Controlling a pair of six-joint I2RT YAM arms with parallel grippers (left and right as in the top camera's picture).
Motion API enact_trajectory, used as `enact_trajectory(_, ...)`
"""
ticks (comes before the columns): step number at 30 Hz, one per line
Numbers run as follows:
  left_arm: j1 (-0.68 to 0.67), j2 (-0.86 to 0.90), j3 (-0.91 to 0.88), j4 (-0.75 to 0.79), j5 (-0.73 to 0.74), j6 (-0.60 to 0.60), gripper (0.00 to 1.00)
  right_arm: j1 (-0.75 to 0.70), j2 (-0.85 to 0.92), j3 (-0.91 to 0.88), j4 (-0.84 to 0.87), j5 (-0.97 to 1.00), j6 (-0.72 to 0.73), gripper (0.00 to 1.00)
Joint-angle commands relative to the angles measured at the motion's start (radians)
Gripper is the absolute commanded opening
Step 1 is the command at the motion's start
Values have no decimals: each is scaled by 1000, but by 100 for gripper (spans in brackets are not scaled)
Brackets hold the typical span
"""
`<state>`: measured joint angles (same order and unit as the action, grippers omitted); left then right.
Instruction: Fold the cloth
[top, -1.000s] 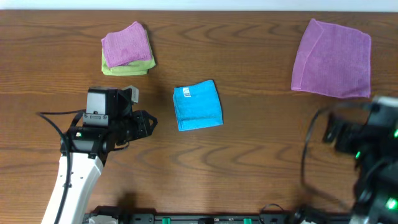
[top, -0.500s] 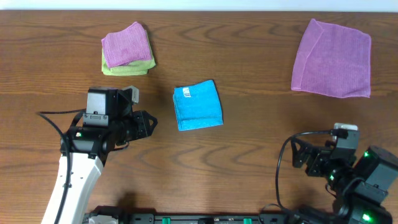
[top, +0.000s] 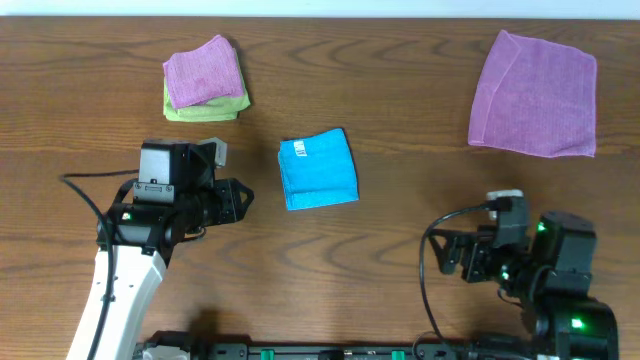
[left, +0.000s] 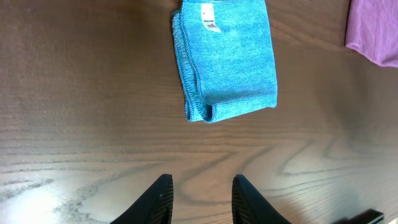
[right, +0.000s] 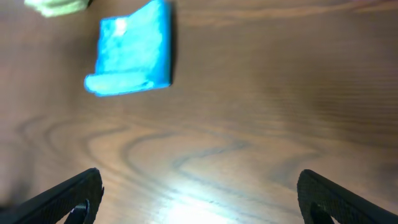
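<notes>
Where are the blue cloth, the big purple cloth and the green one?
blue cloth (top: 318, 170): overhead view, its middle.
big purple cloth (top: 535, 95): overhead view, its middle.
green cloth (top: 205, 113): overhead view, its front edge.

Overhead view straight down over the table (top: 400, 80); wrist views low, oblique, both on the cloth (top: 318, 168).

The left arm (top: 118, 275) reaches up from the near edge with the left hand (top: 240, 196) pointing right, its fingers (left: 159, 199) a modest gap apart and gripping nothing, while the right hand (top: 446, 258) sits low near the front edge pointing left, its fingers (right: 78, 194) spread wide and empty.
</notes>
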<state>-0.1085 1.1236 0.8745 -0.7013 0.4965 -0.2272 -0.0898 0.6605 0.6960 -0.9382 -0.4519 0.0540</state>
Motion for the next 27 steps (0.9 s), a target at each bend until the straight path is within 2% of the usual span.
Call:
enact_trajectory(1,-4,-5,0,2,-9,49,33,34,19,-6,-1,0,20,99)
enact_trajectory(10,-4,-5,0,10,-10,100,34,33,23,-6,-1,0,20,99)
enact_trajectory(22,-4,-6,0,10,-10,101,35,33,20,-6,4,0,20,99)
enact_trajectory(26,-4,-6,0,10,-10,100,35,33,-43,-45,78,0,20,99)
enact_trajectory(27,-4,-6,0,10,-10,100,35,33,-88,-88,141,0,20,99)
